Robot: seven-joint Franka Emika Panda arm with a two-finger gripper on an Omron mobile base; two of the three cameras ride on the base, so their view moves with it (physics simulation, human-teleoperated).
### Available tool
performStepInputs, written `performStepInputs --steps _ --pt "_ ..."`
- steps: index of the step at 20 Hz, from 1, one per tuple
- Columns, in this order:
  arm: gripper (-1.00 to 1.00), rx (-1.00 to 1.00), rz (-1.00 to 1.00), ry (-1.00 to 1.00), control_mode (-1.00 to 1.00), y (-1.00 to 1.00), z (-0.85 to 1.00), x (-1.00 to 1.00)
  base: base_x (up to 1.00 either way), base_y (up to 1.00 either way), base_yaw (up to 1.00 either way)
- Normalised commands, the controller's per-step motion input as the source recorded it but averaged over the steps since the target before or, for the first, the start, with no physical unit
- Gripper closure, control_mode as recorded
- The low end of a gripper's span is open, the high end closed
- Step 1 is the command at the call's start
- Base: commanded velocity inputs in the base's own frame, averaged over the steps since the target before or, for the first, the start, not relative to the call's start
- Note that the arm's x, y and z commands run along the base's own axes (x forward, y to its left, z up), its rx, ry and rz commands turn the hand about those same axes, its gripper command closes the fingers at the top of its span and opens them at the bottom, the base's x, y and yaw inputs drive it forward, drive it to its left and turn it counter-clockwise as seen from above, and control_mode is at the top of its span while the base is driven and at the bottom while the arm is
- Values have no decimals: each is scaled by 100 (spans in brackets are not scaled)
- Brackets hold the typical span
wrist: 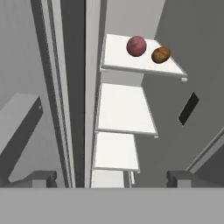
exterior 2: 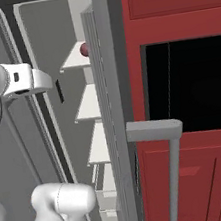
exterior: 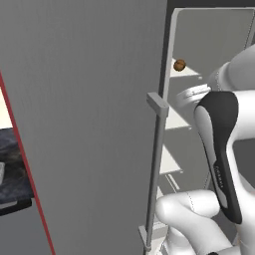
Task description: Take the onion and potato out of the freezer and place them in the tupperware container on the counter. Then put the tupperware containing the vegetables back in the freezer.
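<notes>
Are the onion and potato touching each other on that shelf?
Apart. The hand view shows a strip of white shelf between the onion and the potato.

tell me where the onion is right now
In the hand view the onion sits on the freezer's top shelf, just left of the brown potato, apart from it.

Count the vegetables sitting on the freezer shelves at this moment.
2, both on the top shelf of the freezer: the reddish onion and, just beside it, the brown potato. The lowest shelves are partly hidden.
</notes>
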Motion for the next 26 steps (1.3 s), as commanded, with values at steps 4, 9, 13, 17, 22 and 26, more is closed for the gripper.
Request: performStepInputs --steps 4,9,13,17,22,26 --pt "-100 0 0 0 100 0 0 0 17 -49 -4" --pt "-100 22 0 4 -100 -49 -1 38 0 0 0" --pt "-100 15 -1 8 -100 -35 0 61 0 0 0" --pt "-100 8 -6 1 -100 0 0 64 0 0 0" --pt "-100 5 -9 1 -100 -2 0 83 0 0 0" --pt "-100 1 -15 13 -100 -13 0 100 0 0 0"
